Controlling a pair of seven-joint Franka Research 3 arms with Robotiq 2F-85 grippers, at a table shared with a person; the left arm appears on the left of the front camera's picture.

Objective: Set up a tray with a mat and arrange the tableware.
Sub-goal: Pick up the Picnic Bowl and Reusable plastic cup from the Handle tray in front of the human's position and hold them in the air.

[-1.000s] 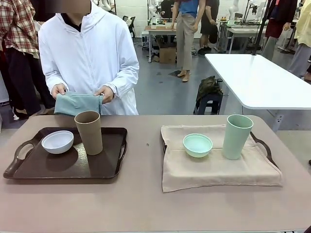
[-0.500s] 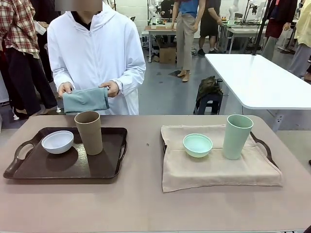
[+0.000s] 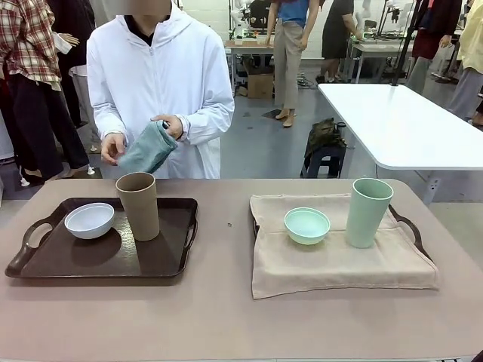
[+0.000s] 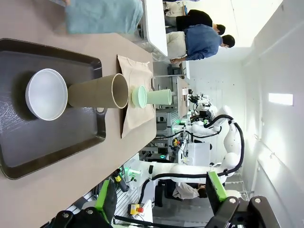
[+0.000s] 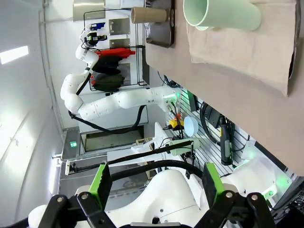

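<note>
Inside dark brown tray (image 3: 45, 260): small white bowl (image 3: 89, 220), then tall tan-brown cup (image 3: 139, 205) just beside, upright. Beyond tray: folded teal mat (image 3: 147, 148), held by person (image 3: 162, 68). Right of tray, well apart, on beige mat (image 3: 339, 268): small mint-green bowl (image 3: 307, 225), tall mint-green cup (image 3: 367, 213). Left gripper (image 4: 159, 199), right gripper (image 5: 156, 187): spread wide, holding nothing.

- Right tray (image 3: 408, 223): floor hidden under the beige mat (image 3: 339, 264); its handles and a sliver of the left rim show.
- Left wrist view: teal cloth (image 4: 102, 15) is cut by the top edge and dark tray (image 4: 71, 137) by the left edge.
- Right wrist view: tall mint-green cup (image 5: 223, 14) is cut by the top edge; the mat runs off the top edge.
</note>
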